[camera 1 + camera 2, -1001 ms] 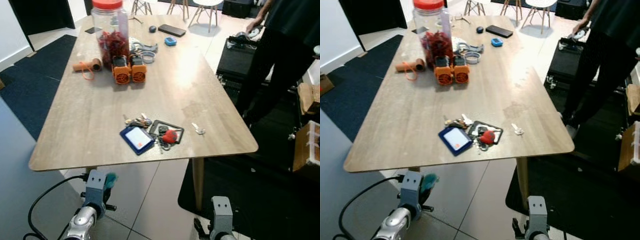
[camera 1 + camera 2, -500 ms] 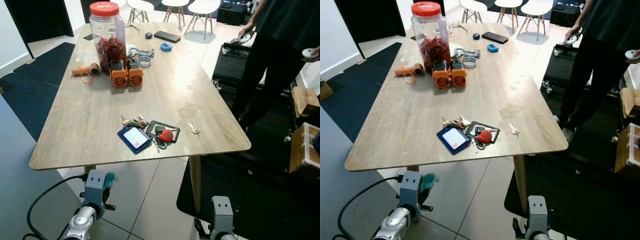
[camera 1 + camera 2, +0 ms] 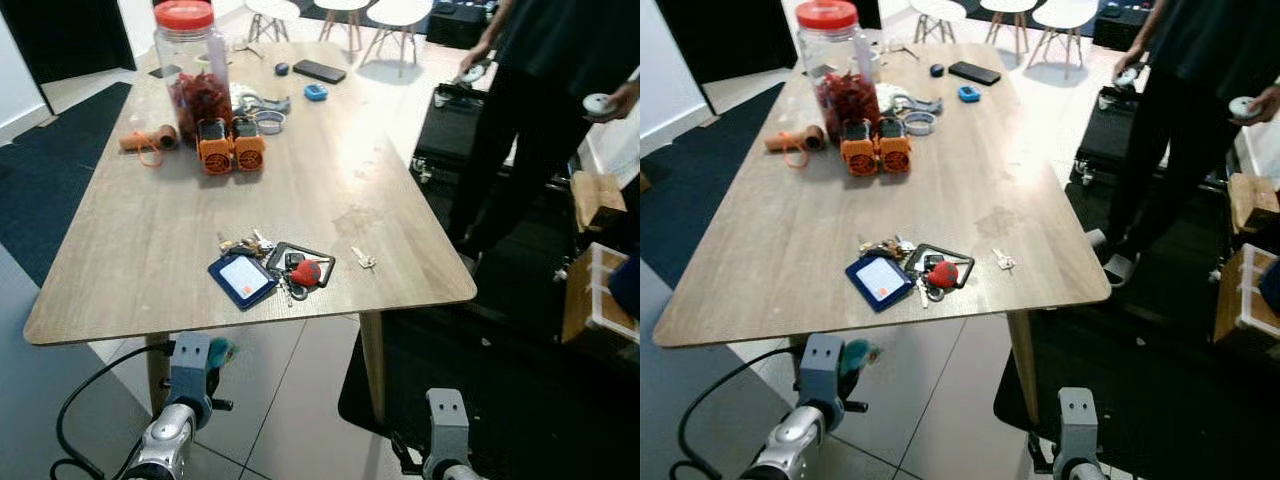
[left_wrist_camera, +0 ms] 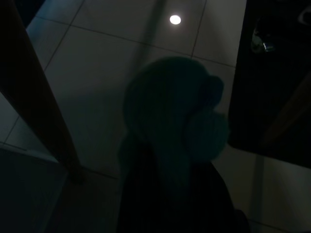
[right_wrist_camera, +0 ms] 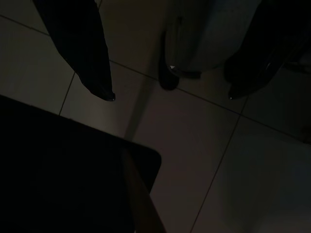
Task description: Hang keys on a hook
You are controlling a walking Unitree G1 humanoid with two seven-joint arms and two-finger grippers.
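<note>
Red-lidded jar (image 3: 192, 60), two orange devices (image 3: 231, 145), black phone (image 3: 320, 71), person (image 3: 550, 110) beside table (image 3: 130, 240)

A wooden table (image 3: 150, 230) carries a bunch of keys (image 3: 290, 270) and a blue card holder (image 3: 240, 281) near its front edge. A red-lidded jar (image 3: 190, 60) stands at the far end.

Light wood-grain table (image 3: 150, 230); clear jar (image 3: 190, 60) with red lid and red contents; two orange-and-black blocks (image 3: 222, 147); blue card holder (image 3: 243, 281) with white insert; keys (image 3: 300, 272) bearing a red tag; teal cloth (image 3: 220, 351) beside the silver left arm; pale tiled floor (image 3: 290, 400).
</note>
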